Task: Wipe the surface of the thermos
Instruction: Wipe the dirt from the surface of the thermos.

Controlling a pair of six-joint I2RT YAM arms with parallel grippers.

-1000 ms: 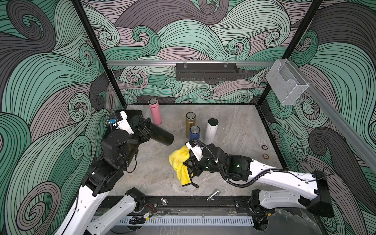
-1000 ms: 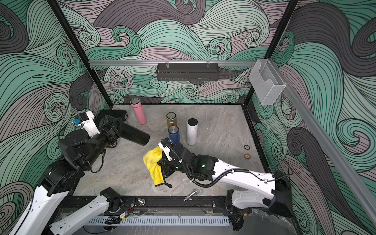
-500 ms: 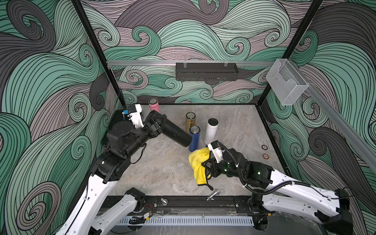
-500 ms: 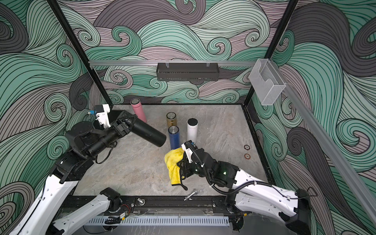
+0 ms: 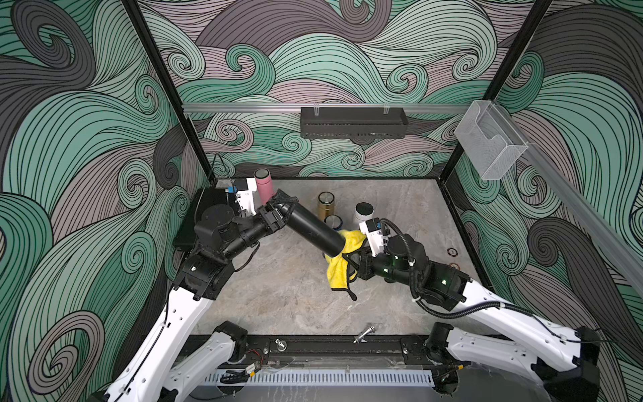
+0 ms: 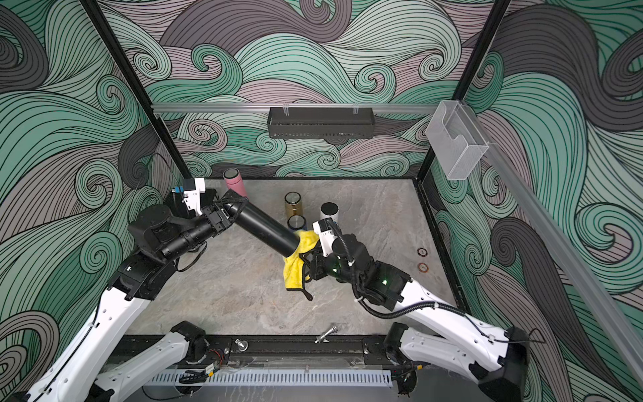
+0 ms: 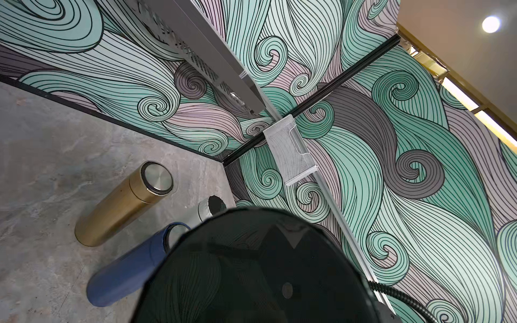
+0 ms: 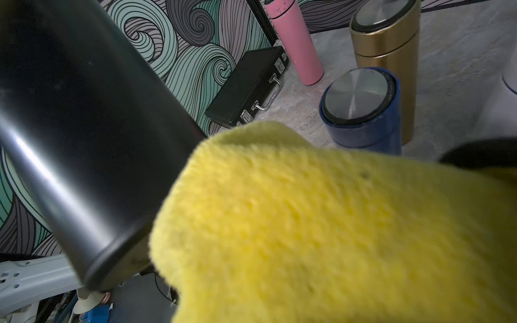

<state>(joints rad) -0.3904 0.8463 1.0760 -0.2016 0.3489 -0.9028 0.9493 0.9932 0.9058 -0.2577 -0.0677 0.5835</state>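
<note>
Gripping black thermos (image 5: 315, 228) by its cap end w/ left gripper (image 5: 280, 212) — jaws clamped round it, body sticking out at a slant, up off the table (image 5: 278, 299), btwn the two arms. Pinching yellow cloth (image 5: 337, 273) in right gripper (image 5: 352, 258), jaws shut on the fabric, rest dangling limp. Pressing cloth against the thermos's base end right now; wipe prob. only starting, most of the barrel bare. Reckoning on a rigid, glossy shell — slippery, and levering hard on a one-end hold, so cap end looking like the right spot to clamp, leaving the wall free for the cloth. Soft cloth, so no scratch worry. Working right beside blue flask (image 5: 333, 222), gold flask (image 5: 326, 206), white flask (image 5: 363, 213); pink flask (image 5: 263, 182) back by the left arm, watching for knocks.
</note>
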